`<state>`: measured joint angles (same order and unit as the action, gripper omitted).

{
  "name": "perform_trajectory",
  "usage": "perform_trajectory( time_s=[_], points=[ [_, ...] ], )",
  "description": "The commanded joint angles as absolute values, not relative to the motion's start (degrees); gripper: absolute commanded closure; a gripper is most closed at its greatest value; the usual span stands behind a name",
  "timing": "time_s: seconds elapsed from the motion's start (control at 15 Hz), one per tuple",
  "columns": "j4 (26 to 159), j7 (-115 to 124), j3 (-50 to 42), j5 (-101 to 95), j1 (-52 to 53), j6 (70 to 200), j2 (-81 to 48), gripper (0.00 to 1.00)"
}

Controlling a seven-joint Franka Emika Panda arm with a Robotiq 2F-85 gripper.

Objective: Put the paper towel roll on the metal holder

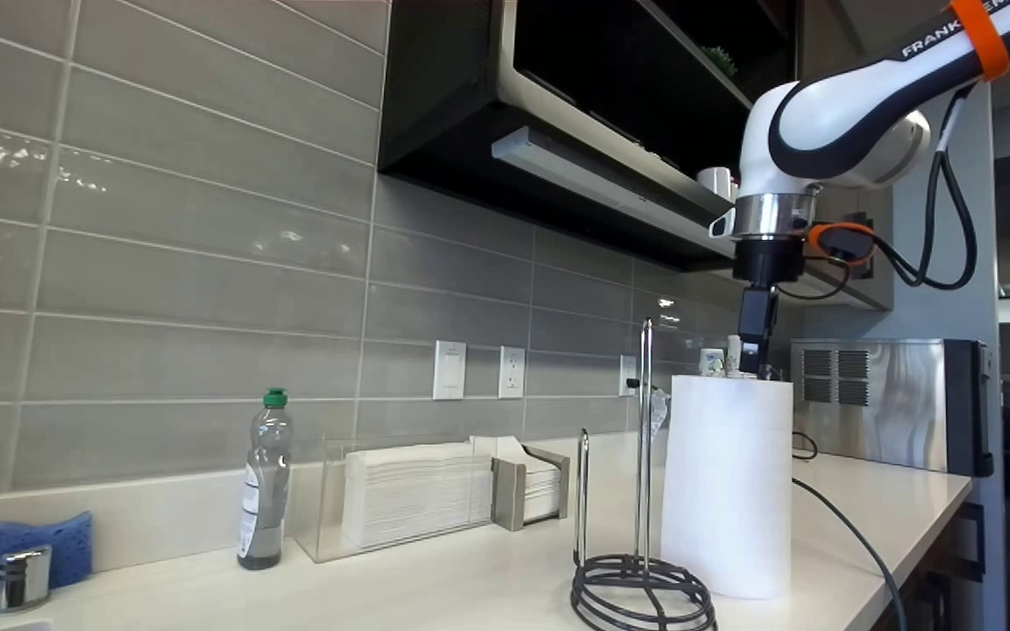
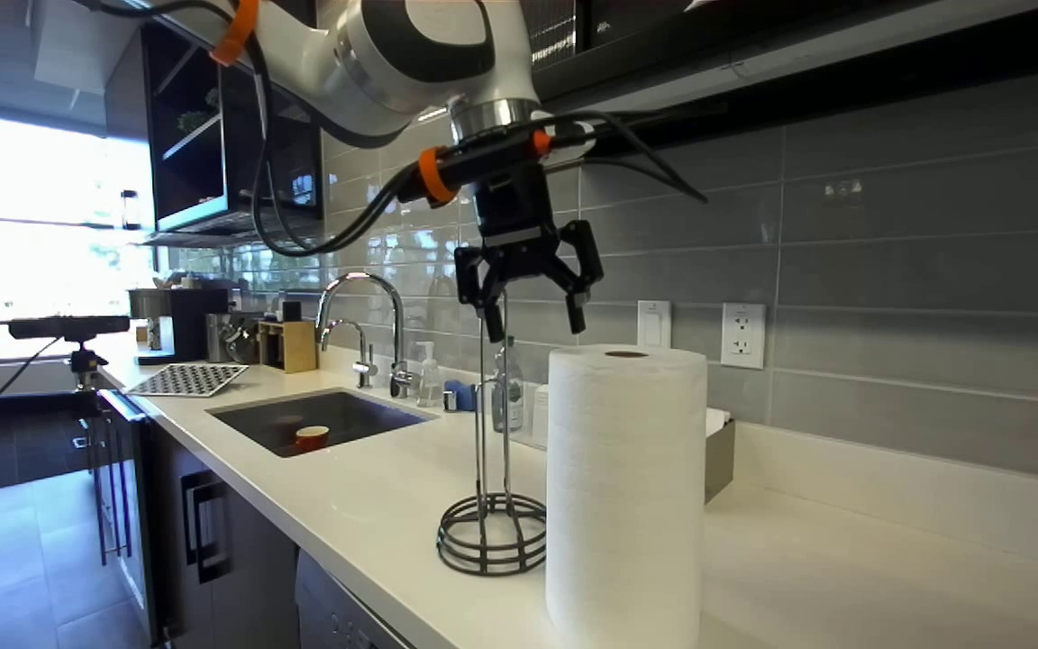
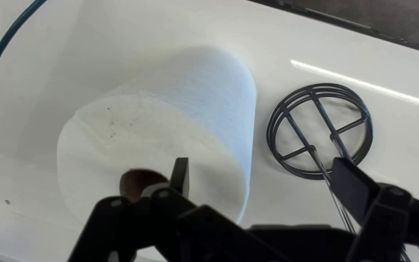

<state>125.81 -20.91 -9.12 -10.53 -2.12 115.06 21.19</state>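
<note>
Hanging above the white counter [image 2: 852, 559], the black gripper [image 2: 535, 326] points downward, and from where I stand its two fingers are spread well apart. Below, the paper towel roll [image 2: 625, 505] stands upright on the counter, the brown-lined hole in its top facing up. The metal holder [image 1: 643, 456] is just beside it, also upright, to the left of the roll in both exterior views, with a narrow strip of counter between them in the wrist view. There, too, one finger shows over the roll's top, beside the hole, and the other covers part of the holder's thin rod; whether either touches, I cannot tell. Near the tiled wall [image 1: 207, 272], in an exterior view, a clear bottle [image 1: 265, 491] with a green cap stands left of some white napkins [image 1: 413, 495], and a blue sponge [image 1: 67, 552] rests farther left. Farther off to the left, beyond the holder, in an exterior view, a red cup [image 2: 310, 443] sits in the dark sink [image 2: 375, 415].
</note>
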Motion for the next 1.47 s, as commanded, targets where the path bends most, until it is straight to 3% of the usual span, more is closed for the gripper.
perform_trajectory(
  time_s=[0.0,1.4],
  points=[
    [126.3,-23.2,-10.0,-9.6,-2.5,117.6,20.5,0.0],
    [125.7,-25.5,-9.8,-10.5,-3.0,125.5,16.2,0.0]
  ],
)
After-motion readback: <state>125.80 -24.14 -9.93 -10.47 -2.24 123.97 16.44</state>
